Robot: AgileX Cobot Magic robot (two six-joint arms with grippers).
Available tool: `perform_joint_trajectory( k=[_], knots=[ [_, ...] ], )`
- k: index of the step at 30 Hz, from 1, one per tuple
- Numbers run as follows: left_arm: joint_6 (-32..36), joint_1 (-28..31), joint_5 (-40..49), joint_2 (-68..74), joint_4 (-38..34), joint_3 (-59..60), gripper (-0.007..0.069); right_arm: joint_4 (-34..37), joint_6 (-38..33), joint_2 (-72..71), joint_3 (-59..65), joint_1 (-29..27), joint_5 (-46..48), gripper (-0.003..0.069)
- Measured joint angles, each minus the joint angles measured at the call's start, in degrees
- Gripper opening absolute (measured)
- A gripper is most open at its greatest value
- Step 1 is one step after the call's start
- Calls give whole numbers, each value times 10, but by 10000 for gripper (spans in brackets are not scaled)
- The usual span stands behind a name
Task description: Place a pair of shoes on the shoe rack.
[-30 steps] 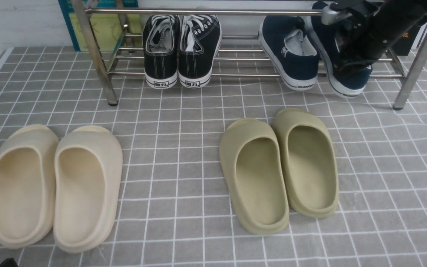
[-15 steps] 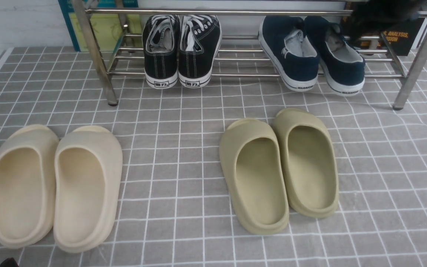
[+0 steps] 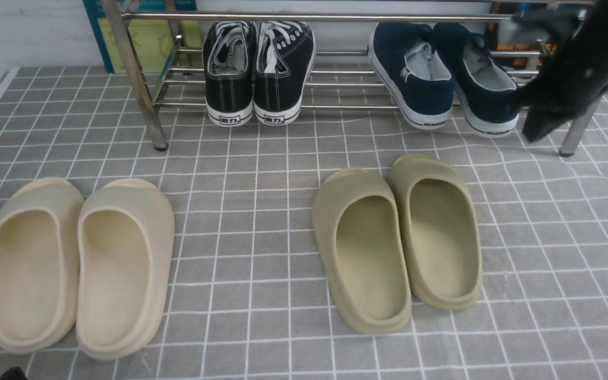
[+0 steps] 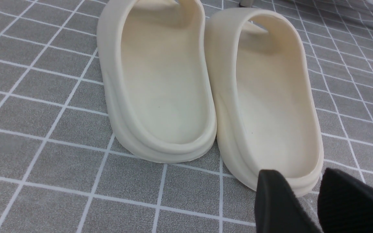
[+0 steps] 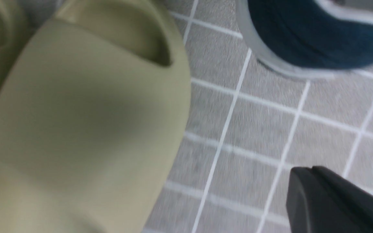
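Shoes (image 3: 441, 89), the navy pair, rest on the shoe rack (image 3: 304, 17) near its right end, heels outward; the right gripper (image 3: 536, 126), jaws closed and empty, hangs just beside them, the left gripper (image 4: 303, 181) far off, jaws parted by cream slippers (image 4: 160, 84).

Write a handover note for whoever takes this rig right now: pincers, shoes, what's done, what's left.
Left pincer: open, empty, at the heel of the cream slippers.
Right pincer: shut, empty, just right of the navy shoes, near the rack's right leg.
Navy shoes: both on the lower bars of the shoe rack, side by side, heels outward, right of the black lace-ups.
Done: pair placed.
Left: likely nudging the right navy shoe in closer to its mate, then pulling the right arm clear.
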Motion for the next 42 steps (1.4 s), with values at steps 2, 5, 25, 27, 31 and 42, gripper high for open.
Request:
perform_joint_trajectory(
  k=[2, 5, 25, 27, 31, 42],
  knots=[
    [0, 0, 0, 0, 0, 0, 218, 0, 1, 16, 5, 0, -51, -3],
    [0, 0, 0, 0, 0, 0, 218, 4, 2, 33, 7, 0, -100, -3],
    [0, 0, 0, 0, 0, 0, 218, 42, 2, 4, -19, -1, -95, 1],
    [0, 0, 0, 0, 0, 0, 218, 31, 2, -23, -24, -1, -64, 2],
    [0, 0, 0, 0, 0, 0, 218, 8, 2, -96, -28, -1, 6, 5],
    [0, 0, 0, 0, 0, 0, 218, 36, -8, -392, 122, -1, 47, 11]
  ],
)
